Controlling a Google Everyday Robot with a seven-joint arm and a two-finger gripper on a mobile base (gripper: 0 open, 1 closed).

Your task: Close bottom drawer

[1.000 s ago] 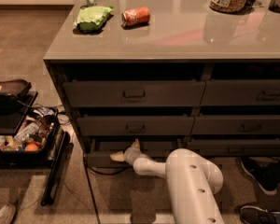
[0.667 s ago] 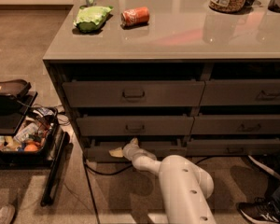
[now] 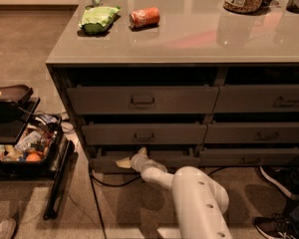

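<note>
Down low, gripper [image 3: 131,157] jaws spread, tips touching bottom drawer [image 3: 179,160] front.

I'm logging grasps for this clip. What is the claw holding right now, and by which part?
Nothing is held: the claw, fingers spread, is low at the front of the bottom drawer, closed around no part of it.
</note>
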